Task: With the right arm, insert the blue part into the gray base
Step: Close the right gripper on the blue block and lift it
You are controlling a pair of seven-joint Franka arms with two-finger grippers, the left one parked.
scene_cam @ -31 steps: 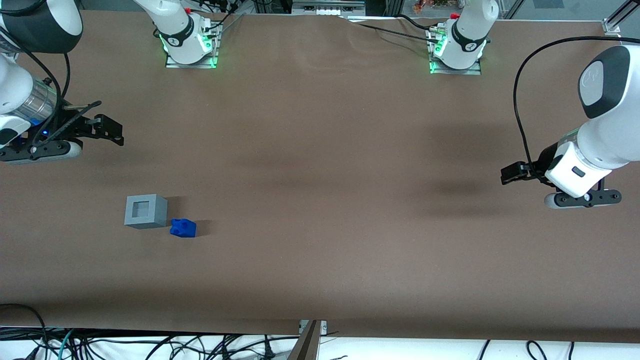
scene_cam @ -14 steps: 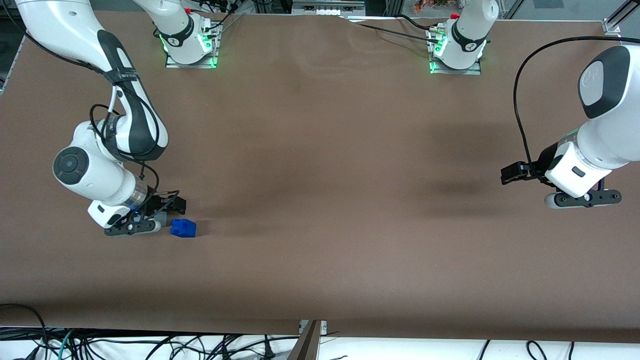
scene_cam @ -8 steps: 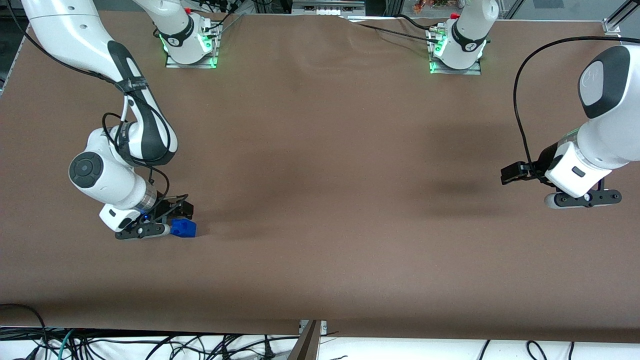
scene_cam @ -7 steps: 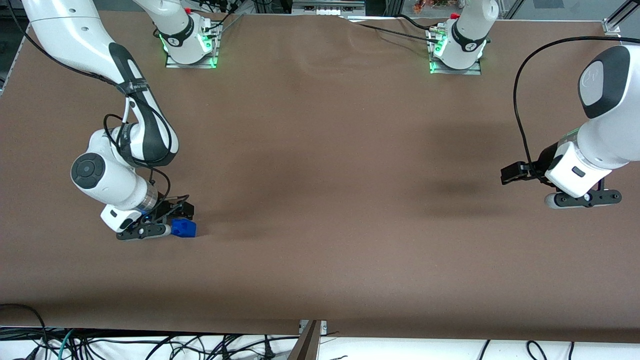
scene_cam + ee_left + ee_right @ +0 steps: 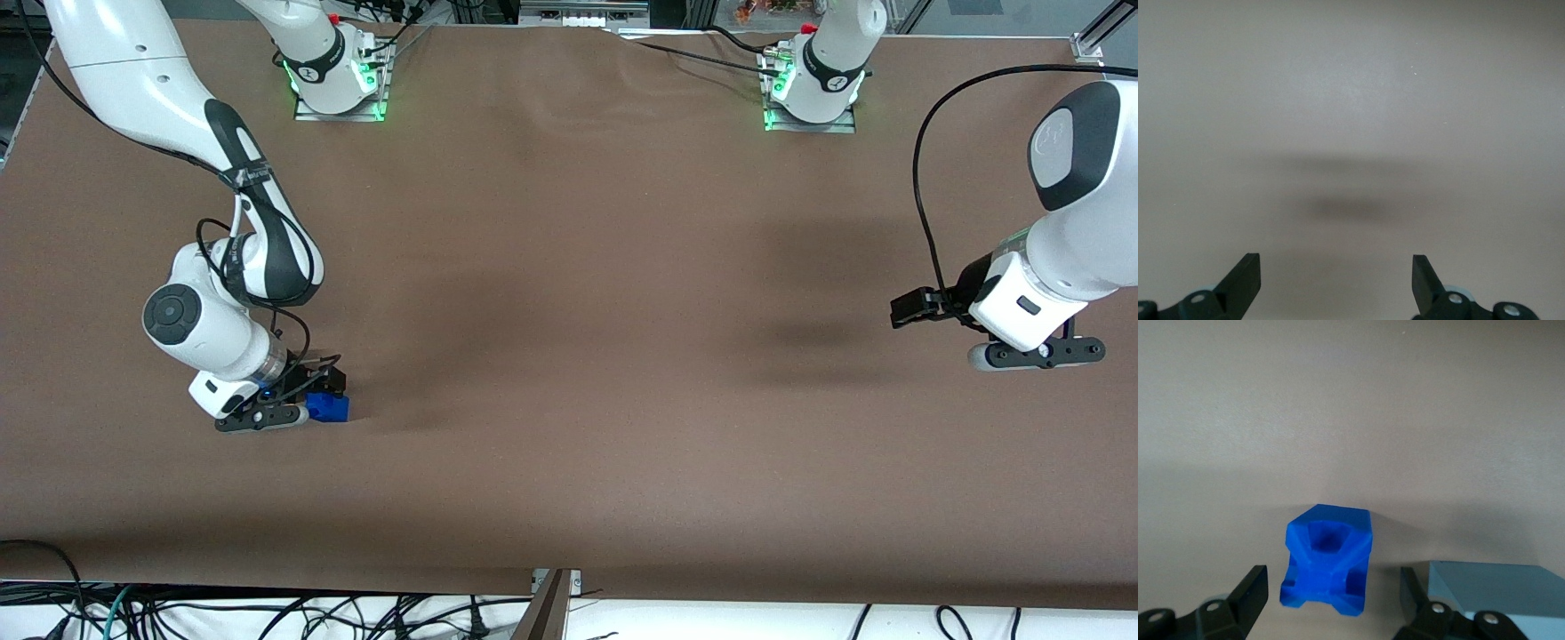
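Blue part [image 5: 329, 407] sits on the brown table [image 5: 569, 356], in the lower left of the front view, with the gripper [image 5: 307, 402] low over it.

From the wrist camera, the gripper's [image 5: 1331, 600] fingers [image 5: 1251, 590] are spread, one on each side of the blue part [image 5: 1328, 567] and not touching it. The gray base [image 5: 1495, 587] stands just beside the blue part, hidden under the right arm [image 5: 213, 338] in the front view. No legible writing or labels show on either piece.
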